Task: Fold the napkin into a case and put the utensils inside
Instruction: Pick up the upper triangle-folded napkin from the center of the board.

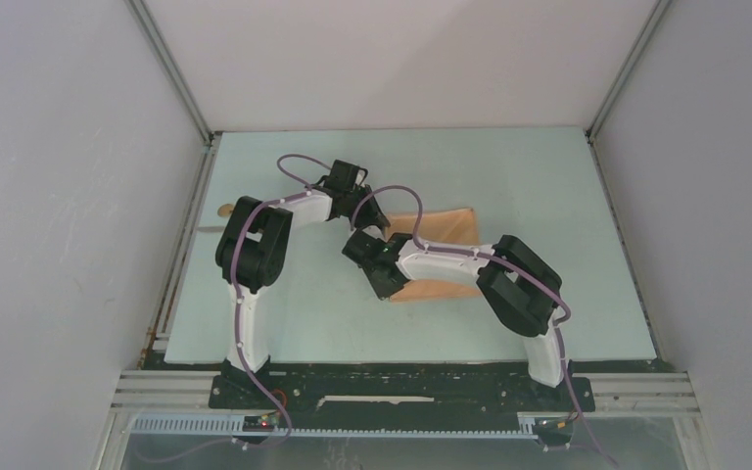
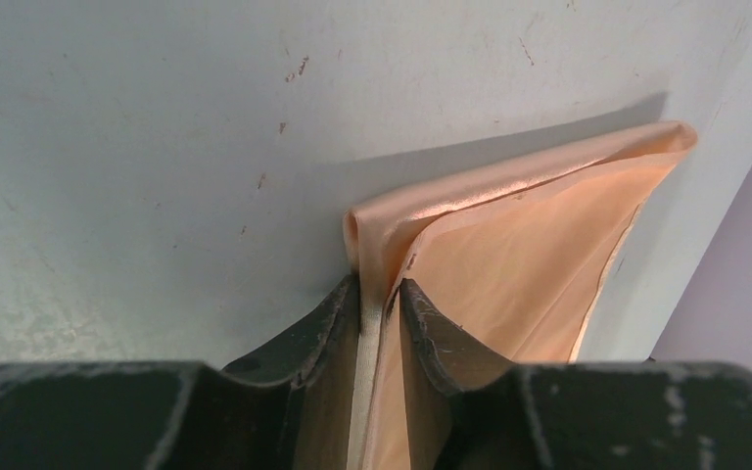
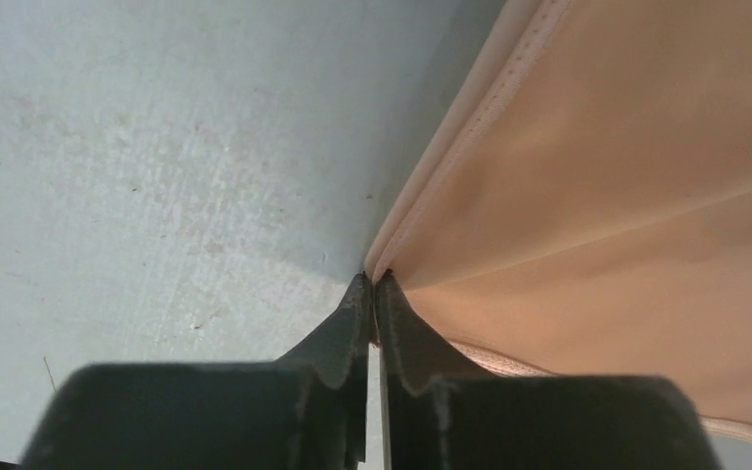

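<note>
Desk: pale green desk [image 1: 294,313], scuffed and speckled in both wrist views.
Napkin, place: the peach napkin [image 1: 446,227] lies just right of the desk's middle. The right forearm crosses over it, so we see a far strip and a near strip on either side of that arm.
Napkin, layers: in the left wrist view the napkin [image 2: 539,235] is doubled, with a rounded fold at the fingers and layers fanning out to a far corner. It casts a shadow on the desk behind it.
Left hand: the left hand [image 1: 372,211] sits at the napkin's far-left corner. In its own view the left hand [image 2: 380,286] is opening around the folded edge, and cloth runs down between the fingers [image 2: 436,333].
Right hand: the right hand [image 1: 386,288] sits at the near-left corner. In its own view the right hand [image 3: 372,284] has its tips pressed together on the hemmed corner, and the napkin [image 3: 607,196] spreads away to the right.
Hands: near each other, both on the napkin's left side.
Tan bit: a small tan bit [image 1: 224,208] lies at the desk's left edge behind the left elbow; it is too small for us to name.
</note>
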Motion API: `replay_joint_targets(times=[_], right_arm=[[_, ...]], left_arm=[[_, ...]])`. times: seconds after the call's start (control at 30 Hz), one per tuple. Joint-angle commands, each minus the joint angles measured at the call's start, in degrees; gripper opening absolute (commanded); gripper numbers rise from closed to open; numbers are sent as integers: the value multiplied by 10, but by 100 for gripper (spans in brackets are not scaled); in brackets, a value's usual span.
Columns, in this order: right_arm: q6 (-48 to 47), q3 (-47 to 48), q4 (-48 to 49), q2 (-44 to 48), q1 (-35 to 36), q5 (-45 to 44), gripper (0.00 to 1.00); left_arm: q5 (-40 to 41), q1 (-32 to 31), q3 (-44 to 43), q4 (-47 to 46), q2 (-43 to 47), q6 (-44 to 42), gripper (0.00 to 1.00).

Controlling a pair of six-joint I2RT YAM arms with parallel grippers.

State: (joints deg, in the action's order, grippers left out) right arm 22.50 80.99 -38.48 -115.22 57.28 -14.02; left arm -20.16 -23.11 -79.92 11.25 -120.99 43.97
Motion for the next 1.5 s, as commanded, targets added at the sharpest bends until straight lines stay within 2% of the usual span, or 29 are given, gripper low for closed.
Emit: replay_joint_targets(times=[0.0,0.07,0.27,0.4,0.57,0.77,0.87,1.07,1.47], right_arm=[[9,-33,1,5,-17,15,0],[7,-41,19,19,-23,20,0],[-12,-98,103,96,-47,81,0],[-5,-144,163,161,-79,149,0],[2,-173,195,193,-110,215,0],[3,-178,198,194,-120,230,0],[3,-175,195,184,-115,220,0],[-15,-119,88,124,-73,128,5],[-19,-96,67,96,-54,96,9]], left_arm=[[-5,7,-1,1,6,-12,32],[-11,12,-4,3,12,-10,40],[-48,46,34,-7,62,22,75],[-83,57,90,-60,91,66,87],[-105,57,152,-147,107,123,89],[-104,50,178,-192,109,151,93],[-103,49,181,-193,110,150,93],[-88,49,192,-184,126,139,93],[-76,50,173,-153,128,111,93]])
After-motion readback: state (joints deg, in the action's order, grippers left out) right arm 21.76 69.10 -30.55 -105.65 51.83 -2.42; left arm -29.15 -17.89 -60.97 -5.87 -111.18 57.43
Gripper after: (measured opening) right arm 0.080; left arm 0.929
